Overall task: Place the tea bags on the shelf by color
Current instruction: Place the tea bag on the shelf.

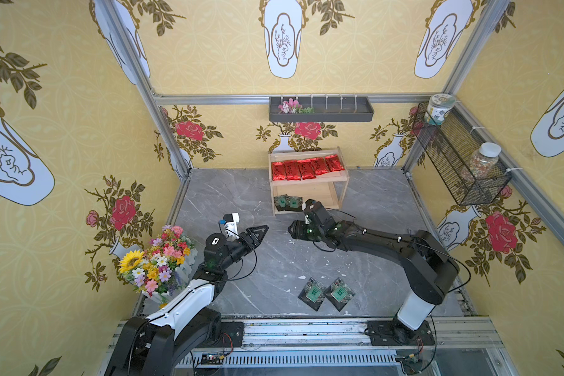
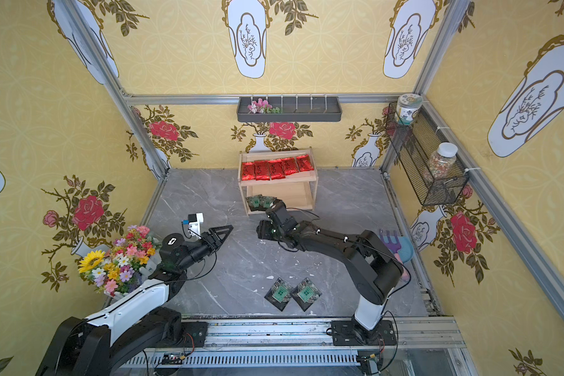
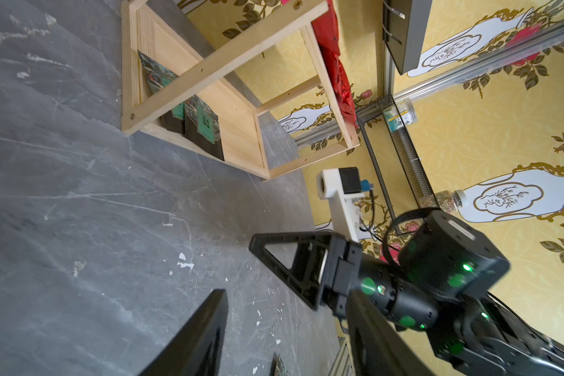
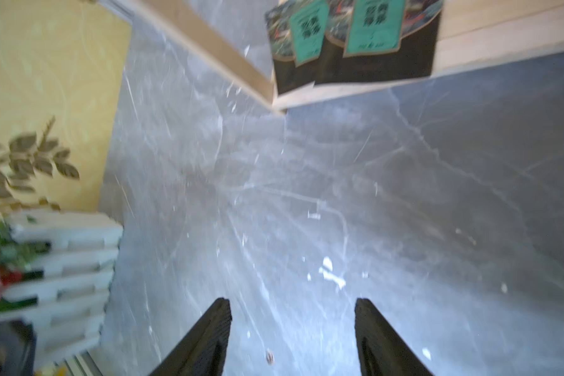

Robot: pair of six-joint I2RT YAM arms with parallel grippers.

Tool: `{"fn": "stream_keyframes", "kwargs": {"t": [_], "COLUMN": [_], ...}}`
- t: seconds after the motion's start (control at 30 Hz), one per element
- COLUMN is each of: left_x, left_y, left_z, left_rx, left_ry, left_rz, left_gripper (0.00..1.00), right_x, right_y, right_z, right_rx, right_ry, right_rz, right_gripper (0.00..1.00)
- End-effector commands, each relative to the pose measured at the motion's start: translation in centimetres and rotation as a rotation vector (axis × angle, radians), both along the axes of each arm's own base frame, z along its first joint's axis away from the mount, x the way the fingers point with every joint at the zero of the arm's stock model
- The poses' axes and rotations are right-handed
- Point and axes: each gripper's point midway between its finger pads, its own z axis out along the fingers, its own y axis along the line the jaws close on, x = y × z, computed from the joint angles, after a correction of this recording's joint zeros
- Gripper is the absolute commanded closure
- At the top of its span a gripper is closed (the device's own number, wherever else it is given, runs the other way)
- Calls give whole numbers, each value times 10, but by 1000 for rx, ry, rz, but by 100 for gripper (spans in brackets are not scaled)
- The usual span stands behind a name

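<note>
The shelf [image 1: 342,182] [image 2: 310,199] stands at the back of the grey table. Several red tea bags [image 1: 306,168] [image 2: 275,169] lie in a row on its upper board. Two green-labelled tea bags [image 1: 287,202] [image 4: 355,32] [image 3: 205,125] sit at the left front of the lower board. Two more green-labelled bags [image 1: 311,293] [image 1: 339,292] [image 2: 293,293] lie side by side on the table near the front edge. My right gripper [image 1: 292,231] [image 4: 293,301] hovers open and empty just in front of the shelf. My left gripper [image 1: 263,230] [image 3: 287,293] is open and empty, facing it.
A flower bouquet in a white fence pot [image 1: 157,260] stands at the left. On the back wall hangs a dark grey tray [image 1: 321,114]. A black wire basket [image 1: 459,169] with two jars is on the right wall. Coloured toy tools [image 2: 396,247] lie behind the right arm.
</note>
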Motion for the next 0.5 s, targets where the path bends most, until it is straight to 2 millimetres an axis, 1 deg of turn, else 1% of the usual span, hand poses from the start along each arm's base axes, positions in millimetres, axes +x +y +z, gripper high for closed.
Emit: {"fn": "stream_keyframes", "kwargs": {"t": [0.0, 0.07, 0.17, 0.33, 0.47], "left_x": [-6, -9, -13, -16, -17], "left_y": [-2, -4, -8, -12, -13], "left_z": [-17, -24, -30, -38, -42], "left_rx": [31, 40, 51, 62, 71], "left_ry": [30, 44, 56, 83, 101], "left_rz": [-7, -10, -19, -31, -33], "left_gripper": [37, 37, 37, 37, 37], "right_x": [-41, -69, -97, -124, -145], "right_y": [-12, -16, -21, -31, -42], "right_z": [-18, -27, -30, -30, -34], "right_rx": [-230, -327, -406, -456, -492], "right_ry": [-37, -31, -48, -47, -11], "right_rz": [172, 219, 247, 253, 243], "right_gripper": [34, 33, 31, 30, 28]}}
